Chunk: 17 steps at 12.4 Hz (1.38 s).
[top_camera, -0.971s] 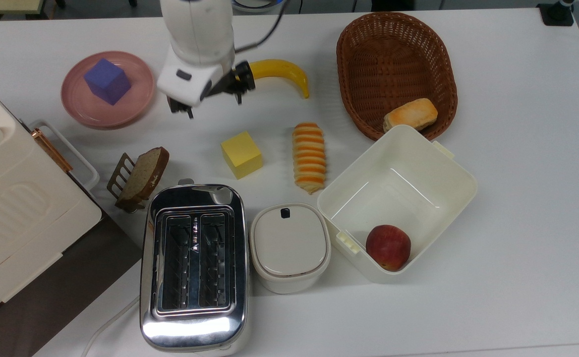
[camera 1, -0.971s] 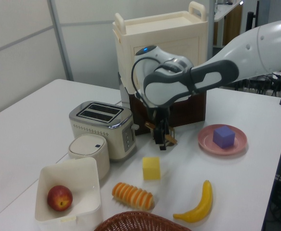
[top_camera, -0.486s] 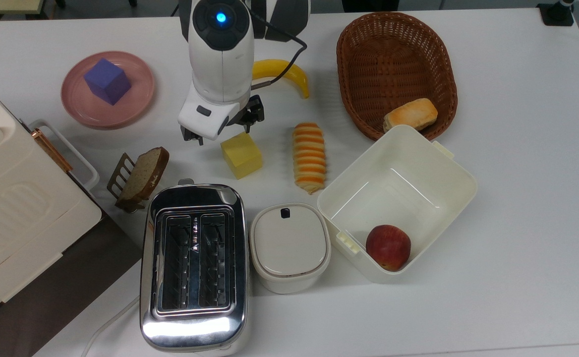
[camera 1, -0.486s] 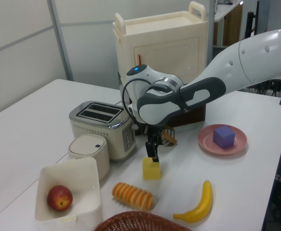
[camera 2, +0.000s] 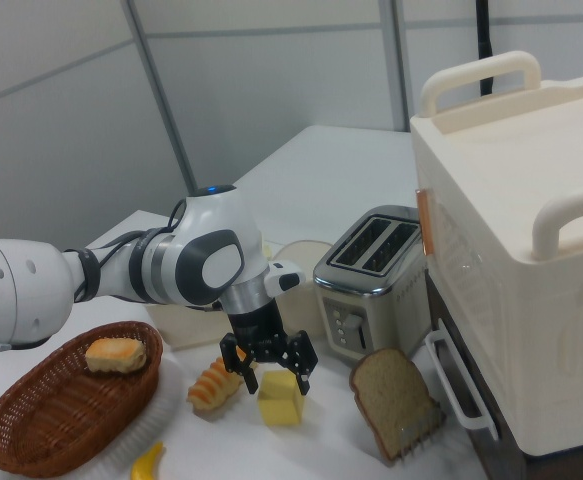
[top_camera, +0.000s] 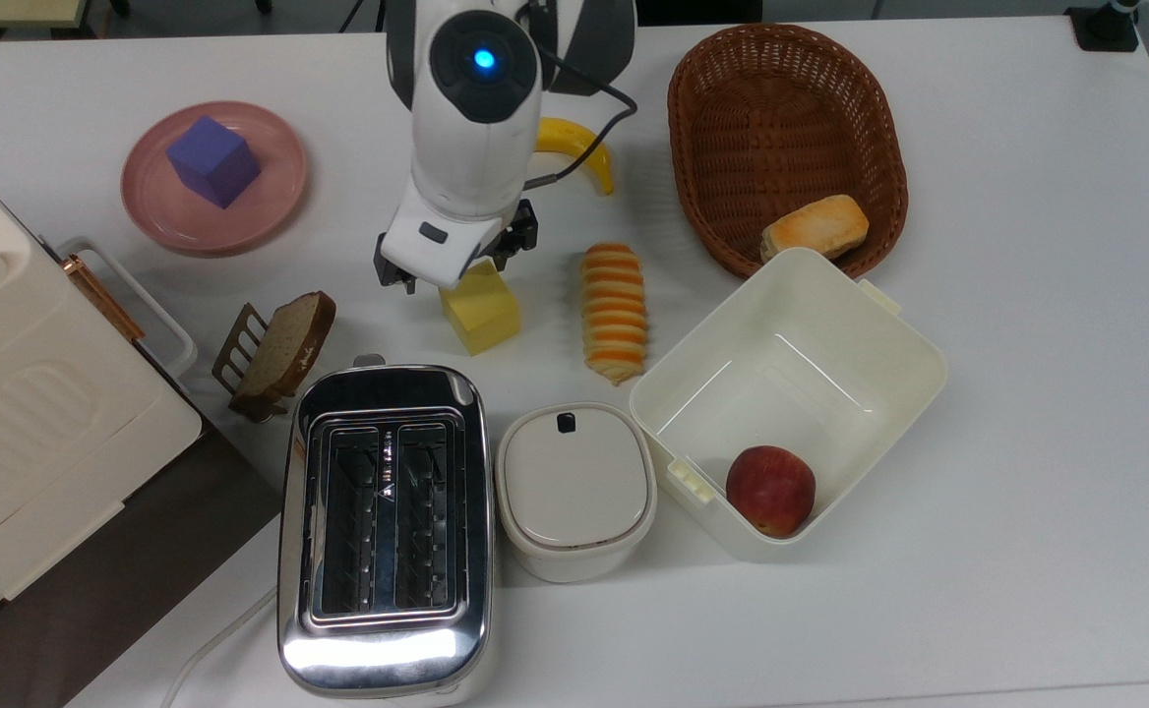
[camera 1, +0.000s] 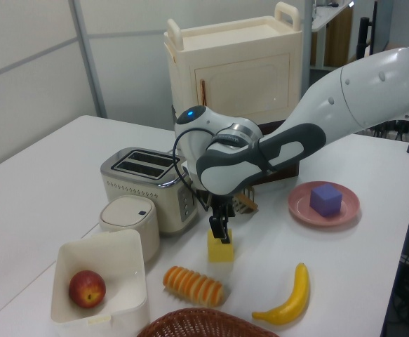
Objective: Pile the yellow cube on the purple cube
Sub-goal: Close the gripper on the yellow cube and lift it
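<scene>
The yellow cube (top_camera: 483, 313) sits on the white table in front of the toaster, also seen in the left view (camera 1: 221, 253) and the right view (camera 2: 281, 399). My gripper (camera 2: 268, 371) hangs open just over it, one finger (camera 2: 233, 362) on each side of the cube's top; from above the white hand (top_camera: 442, 248) covers the cube's far corner. The purple cube (top_camera: 212, 160) rests on a pink plate (top_camera: 274, 211) at the top view's upper left, well apart from the gripper, and in the left view this purple cube (camera 1: 325, 199) is at the right.
A banana (top_camera: 589, 149) lies behind the arm, a striped pastry (top_camera: 614, 313) right of the yellow cube. A brown basket (top_camera: 693, 147) holds a roll (top_camera: 816, 226). A white box (top_camera: 914, 339) holds an apple (top_camera: 771, 489). Toaster (top_camera: 383, 521), lidded pot (top_camera: 574, 487), bread slice (top_camera: 284, 344).
The arm has swung from beside the pink plate toward the toaster and come down, so the open gripper now hangs over the yellow cube. The cubes have not moved.
</scene>
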Available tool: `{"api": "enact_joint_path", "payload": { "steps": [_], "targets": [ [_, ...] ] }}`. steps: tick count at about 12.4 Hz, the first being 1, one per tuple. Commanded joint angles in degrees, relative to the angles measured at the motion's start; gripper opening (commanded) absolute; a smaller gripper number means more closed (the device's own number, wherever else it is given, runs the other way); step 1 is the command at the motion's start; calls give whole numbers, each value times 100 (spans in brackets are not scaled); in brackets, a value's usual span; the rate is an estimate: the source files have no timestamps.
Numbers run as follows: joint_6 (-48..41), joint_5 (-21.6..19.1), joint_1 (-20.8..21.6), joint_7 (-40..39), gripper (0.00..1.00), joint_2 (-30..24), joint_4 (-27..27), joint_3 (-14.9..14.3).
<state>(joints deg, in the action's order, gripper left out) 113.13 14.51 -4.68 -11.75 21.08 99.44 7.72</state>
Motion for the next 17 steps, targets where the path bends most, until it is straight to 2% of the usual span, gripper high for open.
{"api": "enact_joint_path", "payload": {
  "steps": [1,8,10,12,15,16,17],
  "targets": [
    [87,202,73,226,100,80,66,28],
    [87,394,143,234,100,142,31,37],
    [628,413,143,601,100,168,49,37],
    [754,482,143,692,100,308,49,45],
    [746,492,126,665,100,309,75,220],
    [737,500,143,691,76,326,84,238],
    [737,483,152,779,34,335,75,239]
  ]
}}
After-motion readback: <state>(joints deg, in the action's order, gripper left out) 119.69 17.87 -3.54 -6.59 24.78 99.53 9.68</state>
